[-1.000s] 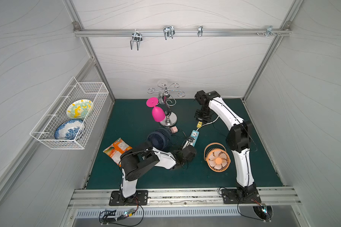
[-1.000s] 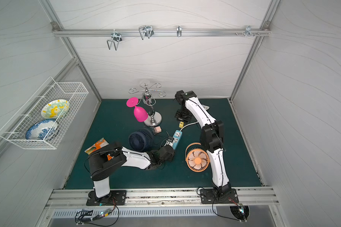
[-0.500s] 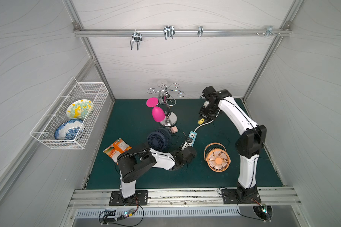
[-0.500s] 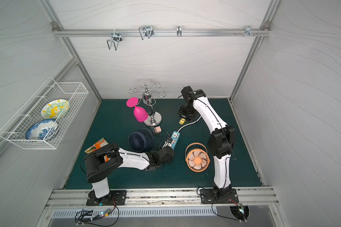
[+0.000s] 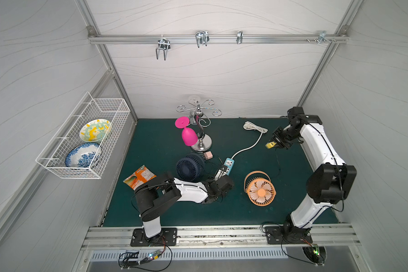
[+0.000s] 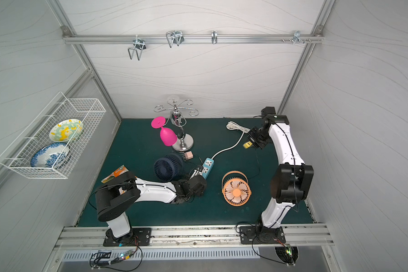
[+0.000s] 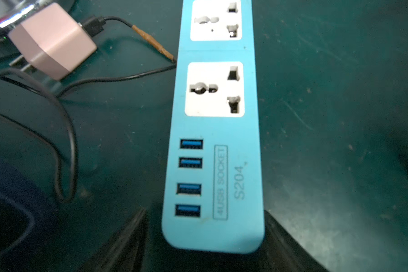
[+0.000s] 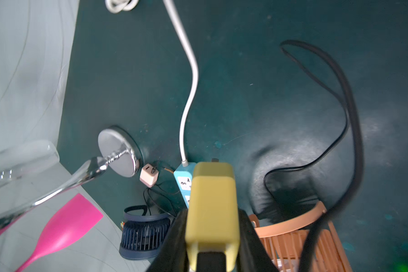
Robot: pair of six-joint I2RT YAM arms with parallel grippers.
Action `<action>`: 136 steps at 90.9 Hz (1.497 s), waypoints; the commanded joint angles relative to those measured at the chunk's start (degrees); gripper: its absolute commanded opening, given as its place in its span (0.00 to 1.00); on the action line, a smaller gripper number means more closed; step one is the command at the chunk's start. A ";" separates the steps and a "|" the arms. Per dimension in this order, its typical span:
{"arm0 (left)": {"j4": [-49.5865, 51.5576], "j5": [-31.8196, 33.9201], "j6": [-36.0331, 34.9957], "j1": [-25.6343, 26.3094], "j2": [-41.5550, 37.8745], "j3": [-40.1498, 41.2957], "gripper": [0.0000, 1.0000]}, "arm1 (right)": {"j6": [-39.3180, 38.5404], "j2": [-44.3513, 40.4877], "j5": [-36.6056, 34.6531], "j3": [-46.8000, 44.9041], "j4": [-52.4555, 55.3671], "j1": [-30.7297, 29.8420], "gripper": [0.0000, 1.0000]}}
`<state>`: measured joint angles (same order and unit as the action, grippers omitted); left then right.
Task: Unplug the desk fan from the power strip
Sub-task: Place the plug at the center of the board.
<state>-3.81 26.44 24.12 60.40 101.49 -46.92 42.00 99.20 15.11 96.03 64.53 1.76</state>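
Observation:
The navy-blue desk fan [image 5: 190, 167] [image 6: 168, 166] stands mid-mat. Its thin black cable ends in a pink plug adapter [image 7: 52, 40] [image 5: 208, 155] that lies on the mat beside the light-blue power strip [image 7: 214, 131] [image 5: 227, 164]. Both white sockets are empty. My left gripper [image 7: 204, 213] [image 5: 219, 175] is open, with a finger on each side of the strip's USB end and a gap on one side. My right gripper [image 8: 212, 212] [image 5: 272, 143] hangs at the back right, shut on a yellow plug adapter [image 8: 212, 188] [image 6: 246, 145].
An orange fan [image 5: 260, 190] lies right of the strip, its black cable [image 8: 339, 94] running up to the yellow adapter. The strip's white cord [image 5: 247, 147] trails backward. A chrome glass stand [image 5: 200, 143] with a pink glass [image 5: 189, 137] stands behind the navy fan. A snack bag [image 5: 139, 176] lies at the left.
My right arm has swung right and away from the strip, carrying the yellow adapter. My left gripper's jaws have opened off the strip's end.

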 commanded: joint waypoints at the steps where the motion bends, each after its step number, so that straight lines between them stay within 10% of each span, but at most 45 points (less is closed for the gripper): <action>1: 1.67 0.48 -0.32 0.09 -1.91 -2.06 0.80 | -0.09 -2.30 2.38 -3.32 -3.46 4.02 0.00; 90: 9.21 3.55 -1.47 1.47 -24.23 -2.05 0.80 | 6.65 9.52 11.78 -20.91 -27.69 9.49 0.03; 136: 16.80 4.83 -2.33 -2.05 -31.62 -4.26 0.85 | 5.79 3.38 7.34 -22.20 -21.60 9.40 0.84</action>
<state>10.13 30.68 22.55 60.58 72.64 -47.53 48.47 106.87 24.53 73.89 38.87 10.81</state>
